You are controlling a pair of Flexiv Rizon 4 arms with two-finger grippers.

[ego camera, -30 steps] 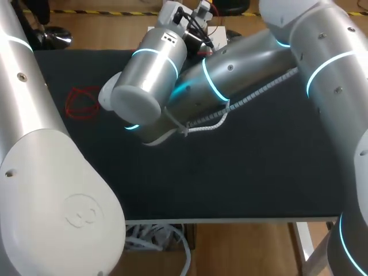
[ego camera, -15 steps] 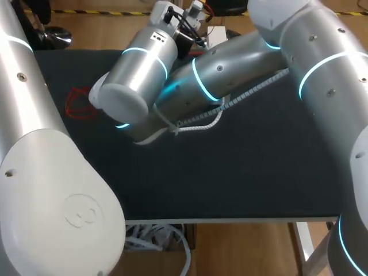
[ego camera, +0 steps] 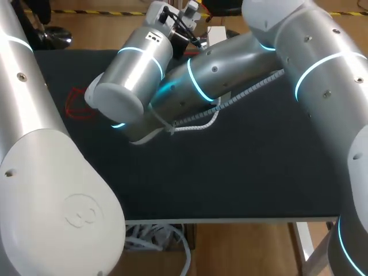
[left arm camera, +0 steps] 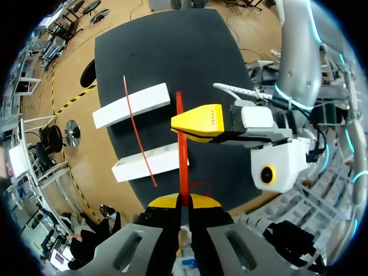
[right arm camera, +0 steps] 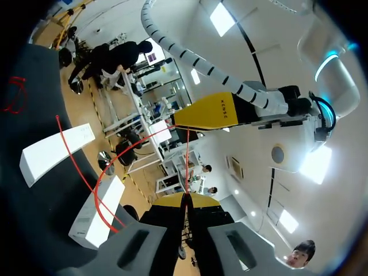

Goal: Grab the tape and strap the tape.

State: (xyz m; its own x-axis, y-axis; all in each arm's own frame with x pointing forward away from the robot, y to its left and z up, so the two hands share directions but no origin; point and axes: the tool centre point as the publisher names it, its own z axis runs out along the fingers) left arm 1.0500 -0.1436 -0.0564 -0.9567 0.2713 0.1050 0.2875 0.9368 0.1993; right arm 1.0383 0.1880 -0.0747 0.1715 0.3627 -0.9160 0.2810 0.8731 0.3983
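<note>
Both grippers are high above the black table [ego camera: 259,161] with a red tape [left arm camera: 182,149] stretched between them. My left gripper [left arm camera: 183,201] is shut on its near end; just ahead, my right gripper [left arm camera: 201,122] pinches the same strip. In the right wrist view, my right gripper [right arm camera: 185,200] is shut on the tape [right arm camera: 187,150], which runs to the left gripper [right arm camera: 210,112] and also curves down in a long bow [right arm camera: 102,175]. A second thin red strip [left arm camera: 138,133] lies across two white blocks. The fingers of both grippers are out of the head view, past its top edge.
Two long white blocks [left arm camera: 132,105] [left arm camera: 150,163] lie side by side on the table below the grippers. A loose red loop [ego camera: 76,102] rests near the table's left edge, partly covered by my right arm's wrist. The left arm [ego camera: 40,172] fills the near left corner.
My right arm has shifted a little to the left and away from the camera in the head view, covering more of the red loop. Both grips stay as they were.
</note>
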